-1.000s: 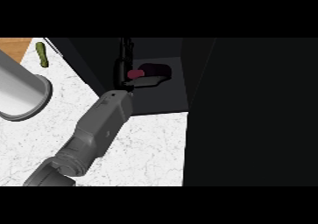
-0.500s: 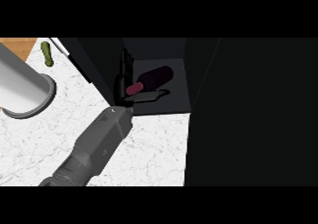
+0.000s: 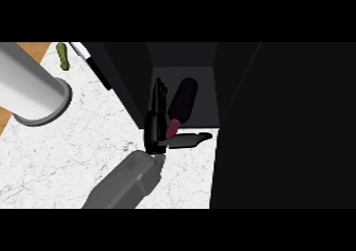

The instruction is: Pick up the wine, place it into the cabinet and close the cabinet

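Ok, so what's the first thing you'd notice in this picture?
The black robot hand in the middle stands out first, its fingers straight beside the dark red wine bottle inside the dark cabinet. Next comes the big grey cylinder at the upper left, over the white counter.

no readable text, no labels, brands, numbers or signs on anything in view

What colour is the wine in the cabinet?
The wine is dark maroon, pinkish-red at its near end; it shows in the head view.
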Controlling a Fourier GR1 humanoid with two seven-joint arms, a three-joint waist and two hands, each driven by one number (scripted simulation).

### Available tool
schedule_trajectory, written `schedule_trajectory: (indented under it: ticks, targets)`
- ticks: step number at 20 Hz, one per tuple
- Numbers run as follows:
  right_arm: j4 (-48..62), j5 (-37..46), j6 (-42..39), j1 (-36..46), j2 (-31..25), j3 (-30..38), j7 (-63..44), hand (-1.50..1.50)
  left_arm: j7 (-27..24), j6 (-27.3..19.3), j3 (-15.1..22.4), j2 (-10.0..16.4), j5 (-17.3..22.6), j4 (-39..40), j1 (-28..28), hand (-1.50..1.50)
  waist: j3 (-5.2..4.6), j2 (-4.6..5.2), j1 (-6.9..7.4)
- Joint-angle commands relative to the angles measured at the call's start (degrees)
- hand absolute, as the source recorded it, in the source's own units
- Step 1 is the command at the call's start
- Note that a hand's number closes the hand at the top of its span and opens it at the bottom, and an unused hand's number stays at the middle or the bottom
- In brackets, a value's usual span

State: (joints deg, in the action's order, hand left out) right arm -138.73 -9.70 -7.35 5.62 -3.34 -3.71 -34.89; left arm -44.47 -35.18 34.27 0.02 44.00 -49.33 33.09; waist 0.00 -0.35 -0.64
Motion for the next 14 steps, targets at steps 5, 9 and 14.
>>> schedule_trajectory:
  ticks: [5, 9, 14]
  targets:
    - [-5.33, -2.98, 0.39, -1.97, -0.41, 2.44, -1.06, -1.5, 4.52, -8.15, 7.57, 1.45, -5.79, -21.8, -12.38, -1.5, 0.03, 0.06, 0.88]
    - [-7.32, -3.13, -0.66, -3.53, -1.39, 2.13, -1.27, -1.5, 8.62, -14.28, 10.21, 3.67, -8.56, -33.2, -16.9, -1.5, 0.04, -0.02, 0.85]
    - [-5.74, -0.4, -0.9, -5.6, -0.07, -0.61, 1.13, -1.5, 11.33, -18.77, 12.33, 7.22, -13.62, -42.36, -23.69, -1.5, 0.03, 0.12, 0.77]
